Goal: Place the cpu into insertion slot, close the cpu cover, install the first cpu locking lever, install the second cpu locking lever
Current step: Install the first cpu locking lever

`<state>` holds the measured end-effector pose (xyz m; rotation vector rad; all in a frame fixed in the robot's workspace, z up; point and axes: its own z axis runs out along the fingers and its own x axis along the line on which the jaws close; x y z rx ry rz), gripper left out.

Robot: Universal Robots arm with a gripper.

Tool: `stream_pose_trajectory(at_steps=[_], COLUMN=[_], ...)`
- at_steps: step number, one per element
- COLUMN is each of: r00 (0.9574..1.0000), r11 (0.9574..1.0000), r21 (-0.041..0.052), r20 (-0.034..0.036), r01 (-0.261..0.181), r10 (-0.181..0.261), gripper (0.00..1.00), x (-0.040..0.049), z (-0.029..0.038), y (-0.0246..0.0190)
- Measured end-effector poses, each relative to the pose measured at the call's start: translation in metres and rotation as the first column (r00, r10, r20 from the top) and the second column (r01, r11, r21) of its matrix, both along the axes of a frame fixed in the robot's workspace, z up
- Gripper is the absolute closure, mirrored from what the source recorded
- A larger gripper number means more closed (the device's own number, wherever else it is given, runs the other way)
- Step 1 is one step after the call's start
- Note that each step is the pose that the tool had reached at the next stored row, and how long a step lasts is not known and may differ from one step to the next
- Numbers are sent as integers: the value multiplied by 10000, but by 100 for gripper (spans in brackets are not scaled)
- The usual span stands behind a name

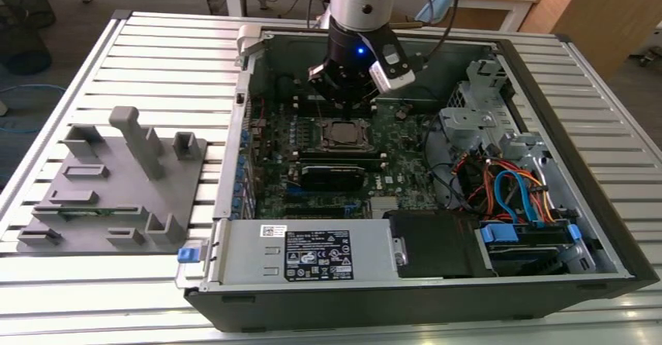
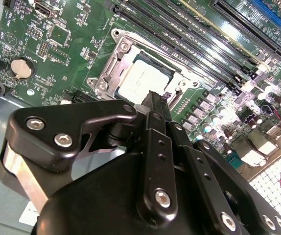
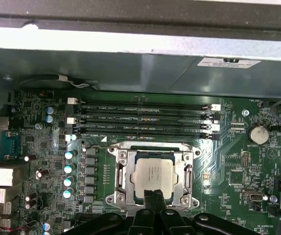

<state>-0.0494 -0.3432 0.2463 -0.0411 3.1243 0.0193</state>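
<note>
The cpu (image 3: 153, 175) lies flat in the insertion slot (image 3: 119, 198), its dull silver top showing through the cut-out of the cpu cover (image 3: 126, 172), which lies down over it. In the second wrist view the cpu (image 2: 141, 81) and the cover (image 2: 112, 73) show just beyond my fingertips. My gripper (image 3: 154, 197) hovers over one edge of the slot, shut with nothing between its fingers. In the exterior view the gripper (image 1: 346, 106) hangs just behind the cpu (image 1: 345, 133). A thin wire lever (image 3: 101, 146) runs along the memory-slot side of the slot; I cannot tell whether it is latched.
Long black memory slots (image 3: 143, 117) run beside the socket. A coin battery (image 3: 257, 133) sits on the green board. The case wall (image 1: 253, 46), a drive cage (image 1: 476, 120), loose cables (image 1: 512, 190) and the power supply (image 1: 305, 256) ring the board. A grey fixture (image 1: 114, 182) lies outside the case.
</note>
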Motion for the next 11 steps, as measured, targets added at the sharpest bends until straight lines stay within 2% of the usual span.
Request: stream_pose_trajectory(at_steps=[11], r00=[10000], r11=[10000], r21=[0], r20=[0], r01=[-19], r10=[19], gripper=[90], x=[0], z=[0], y=[0])
